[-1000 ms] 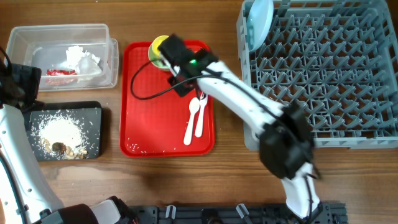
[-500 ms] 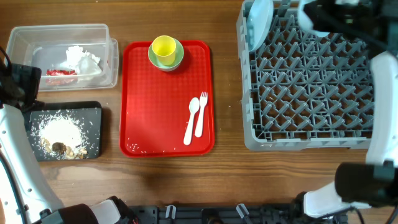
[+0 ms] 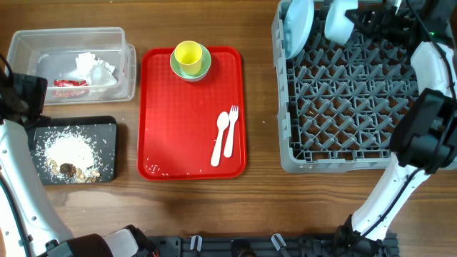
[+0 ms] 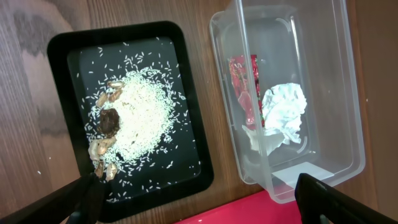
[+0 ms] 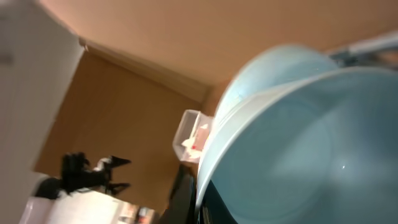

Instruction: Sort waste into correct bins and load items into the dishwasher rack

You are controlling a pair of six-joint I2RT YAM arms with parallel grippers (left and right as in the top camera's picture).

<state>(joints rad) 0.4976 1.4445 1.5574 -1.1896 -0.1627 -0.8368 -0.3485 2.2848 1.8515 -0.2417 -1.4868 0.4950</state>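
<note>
Closest to me, in the lower left of the overhead view, the black tray (image 3: 108,173) holds the brown food scraps (image 3: 68,169) on a heap of whitish crumbs (image 3: 68,148); the left gripper (image 4: 198,186) hovers above it with its fingers spread wide and nothing between them, seemingly parked out of the way. Mid-frame, the red tray (image 3: 178,128) carries the white spoon (image 3: 218,143) and fork (image 3: 230,134) side by side, with the yellow cup (image 3: 188,53) nested in the pale green small bowl (image 3: 204,68) at its top edge; all four look yet to be loaded. At upper left, the clear tub (image 3: 28,43) contains the napkin (image 3: 94,68) and wrapper (image 3: 70,83). At right sits the grey rack (image 3: 343,164); the plate (image 3: 298,25) stands on edge in its top-left corner. Just beside it, the right gripper (image 3: 351,19) is closed, apparently pinching the rim of the pale blue bowl (image 3: 337,21), tilted as if to slot between pegs.
</note>
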